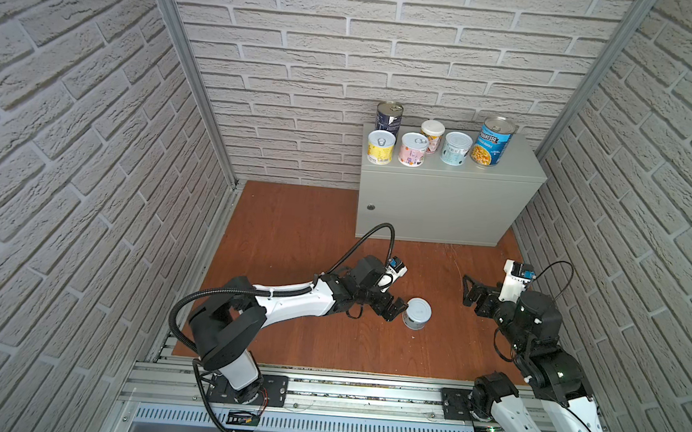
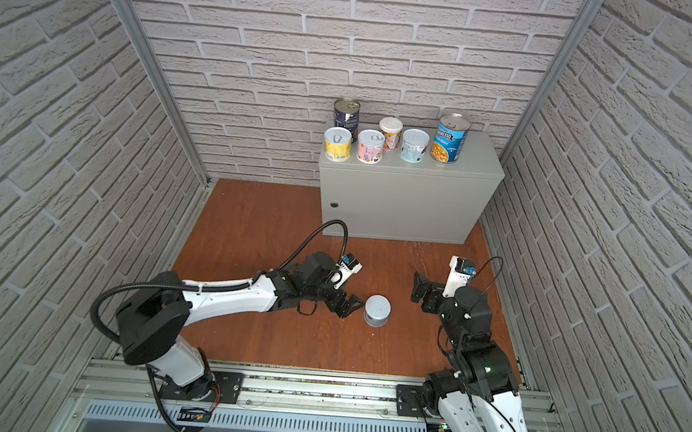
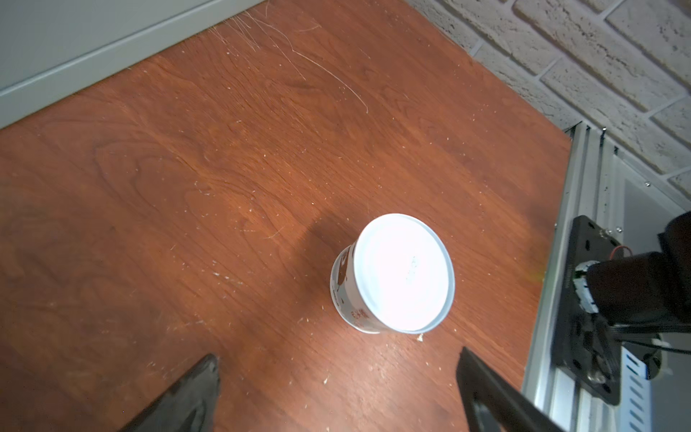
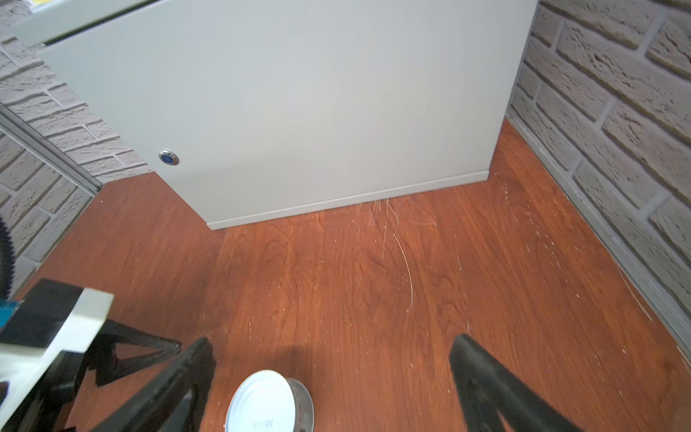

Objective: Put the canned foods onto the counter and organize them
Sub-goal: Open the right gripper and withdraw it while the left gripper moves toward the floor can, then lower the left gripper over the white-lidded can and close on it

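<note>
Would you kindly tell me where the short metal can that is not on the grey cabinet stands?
In both top views the short pale metal can stands upright on the reddish-brown wooden floor, just right of the left tool.

In the right wrist view I see only part of the short can [image 4: 267, 404]; the picture's edge cuts it off. The yellow can [image 1: 381, 146] hides the bottom of the dark navy can [image 1: 388, 118].

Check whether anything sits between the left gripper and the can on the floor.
Nothing visible does. The left gripper stands open right beside the can, with only bare wooden floor between them. The right gripper, also open, is on the can's other side, out of that path.
</note>
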`<state>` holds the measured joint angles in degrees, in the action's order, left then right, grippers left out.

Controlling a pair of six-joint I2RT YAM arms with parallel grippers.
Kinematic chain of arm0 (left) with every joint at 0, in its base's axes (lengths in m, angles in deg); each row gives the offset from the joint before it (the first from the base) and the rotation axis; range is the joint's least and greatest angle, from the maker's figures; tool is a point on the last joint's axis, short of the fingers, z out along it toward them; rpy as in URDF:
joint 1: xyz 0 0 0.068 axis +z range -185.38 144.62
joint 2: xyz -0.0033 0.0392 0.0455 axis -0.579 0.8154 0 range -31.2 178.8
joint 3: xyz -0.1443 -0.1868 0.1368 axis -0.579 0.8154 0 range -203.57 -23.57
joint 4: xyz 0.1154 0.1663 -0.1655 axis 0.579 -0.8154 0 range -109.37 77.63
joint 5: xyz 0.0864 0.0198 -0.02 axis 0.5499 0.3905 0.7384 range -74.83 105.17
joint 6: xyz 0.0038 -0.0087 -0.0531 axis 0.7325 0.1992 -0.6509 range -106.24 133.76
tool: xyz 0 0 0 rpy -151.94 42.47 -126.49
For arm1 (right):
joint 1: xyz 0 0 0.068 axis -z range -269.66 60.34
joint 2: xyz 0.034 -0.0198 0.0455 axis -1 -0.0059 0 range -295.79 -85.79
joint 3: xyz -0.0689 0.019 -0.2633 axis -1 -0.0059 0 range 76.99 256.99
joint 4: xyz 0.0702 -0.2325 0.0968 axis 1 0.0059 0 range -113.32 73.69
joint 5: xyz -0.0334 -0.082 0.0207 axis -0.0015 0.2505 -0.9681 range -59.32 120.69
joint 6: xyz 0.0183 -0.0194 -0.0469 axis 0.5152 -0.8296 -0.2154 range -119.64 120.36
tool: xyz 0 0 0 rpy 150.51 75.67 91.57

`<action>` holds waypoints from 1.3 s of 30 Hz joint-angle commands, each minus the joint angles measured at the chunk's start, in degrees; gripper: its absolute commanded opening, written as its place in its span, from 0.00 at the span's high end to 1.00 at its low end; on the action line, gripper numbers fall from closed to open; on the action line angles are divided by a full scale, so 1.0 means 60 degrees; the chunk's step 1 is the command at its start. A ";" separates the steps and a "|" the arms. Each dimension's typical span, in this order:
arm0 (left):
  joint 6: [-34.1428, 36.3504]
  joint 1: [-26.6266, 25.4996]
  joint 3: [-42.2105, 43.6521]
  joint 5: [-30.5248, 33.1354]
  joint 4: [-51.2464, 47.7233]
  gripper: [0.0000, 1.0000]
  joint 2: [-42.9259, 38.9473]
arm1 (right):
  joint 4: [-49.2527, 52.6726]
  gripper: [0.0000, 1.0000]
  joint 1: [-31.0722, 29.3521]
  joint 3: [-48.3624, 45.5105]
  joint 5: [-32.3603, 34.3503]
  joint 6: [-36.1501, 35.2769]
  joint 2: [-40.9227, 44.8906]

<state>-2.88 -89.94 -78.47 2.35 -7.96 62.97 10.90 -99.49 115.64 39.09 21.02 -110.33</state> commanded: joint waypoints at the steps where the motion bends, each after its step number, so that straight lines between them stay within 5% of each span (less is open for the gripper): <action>1: 0.0271 -0.0136 -0.0511 -0.0295 0.0641 0.02 0.0517 | 0.0818 0.01 0.0057 -0.0216 0.0474 0.0242 0.0325; 18: 0.0773 -0.0951 -0.1881 -0.0564 -0.0260 0.09 0.2125 | 0.0942 0.01 0.0044 -0.0217 0.0801 0.0640 0.0417; 39: 0.0976 -0.1028 -0.3172 0.0290 -0.1811 0.17 0.3302 | 0.0992 0.01 0.0055 -0.0173 0.1102 0.0438 0.0209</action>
<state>1.77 -96.17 -96.10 1.50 -16.95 81.28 17.70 -99.47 114.63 44.68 23.93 -108.32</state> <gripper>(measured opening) 0.831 0.991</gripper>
